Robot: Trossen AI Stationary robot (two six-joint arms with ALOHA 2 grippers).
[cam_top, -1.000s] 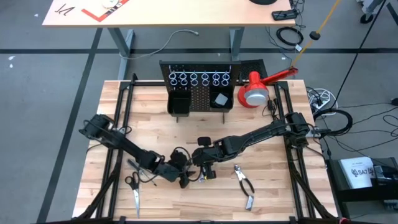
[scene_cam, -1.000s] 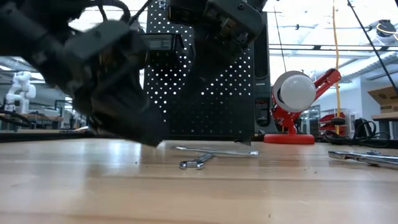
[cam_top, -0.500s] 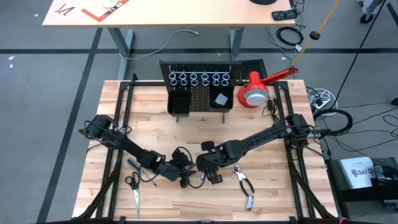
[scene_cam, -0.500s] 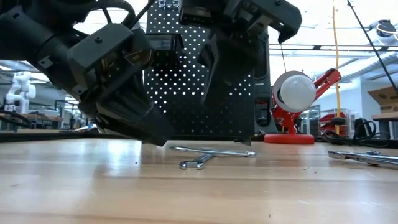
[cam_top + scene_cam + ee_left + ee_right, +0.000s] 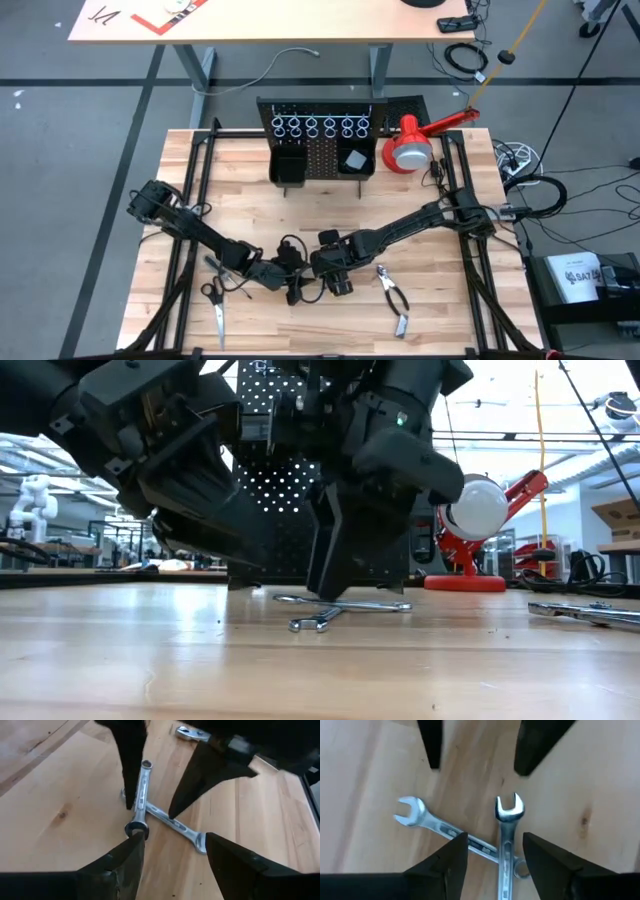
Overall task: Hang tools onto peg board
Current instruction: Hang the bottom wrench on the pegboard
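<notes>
Having dropped lower since a second ago, the right gripper (image 5: 337, 285) is hovering with fingers spread over two crossed wrenches (image 5: 470, 840) lying at lower centre of the table (image 5: 440, 320), facing the likewise open left gripper (image 5: 293, 291); "SAT" legible on the white box at the right.

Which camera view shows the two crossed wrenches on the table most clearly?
The right wrist view: the crossed wrenches lie in plain sight, with two open jaw ends showing. The left wrist view shows them partly behind the other arm's fingers. The low view shows only their thin side profile. In the high view the arms hide them.
</notes>
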